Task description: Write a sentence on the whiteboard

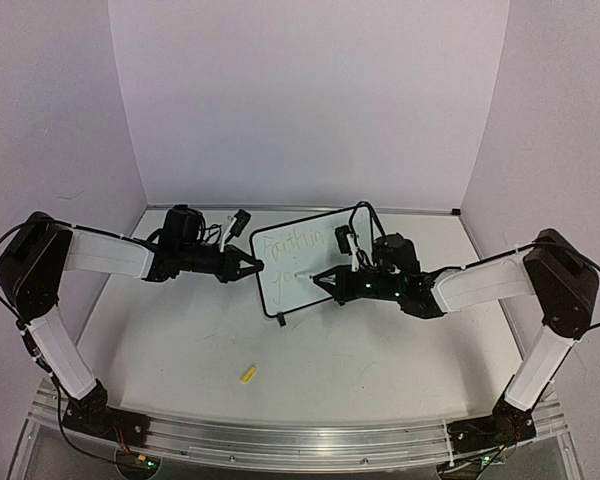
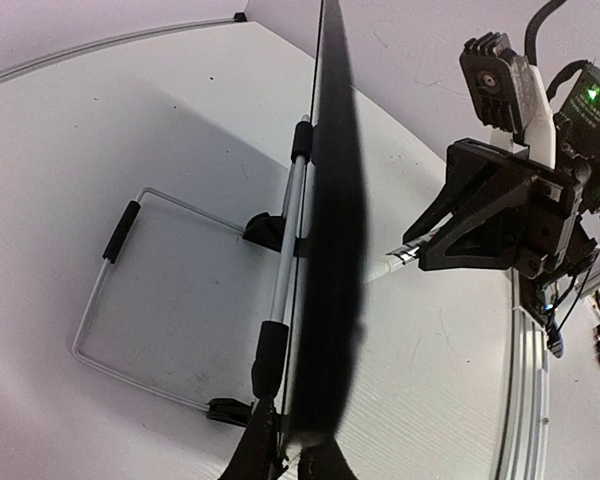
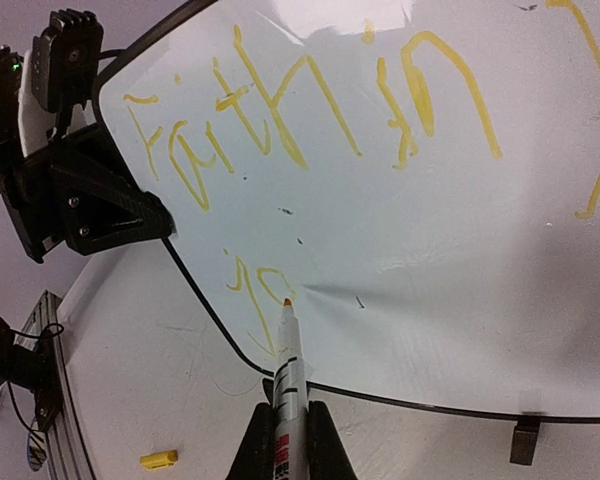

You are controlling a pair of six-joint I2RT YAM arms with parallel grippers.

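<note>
One whiteboard stands propped at the middle of the bench, its left edge clamped in the left claw. The right claw is clenched on one marker, tip at the second of the sentence's two yellow lines. One yellow cap lies apart.

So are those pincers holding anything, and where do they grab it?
The right pincer holds a marker by its barrel; the left pincer clamps the whiteboard by its side edge.
</note>
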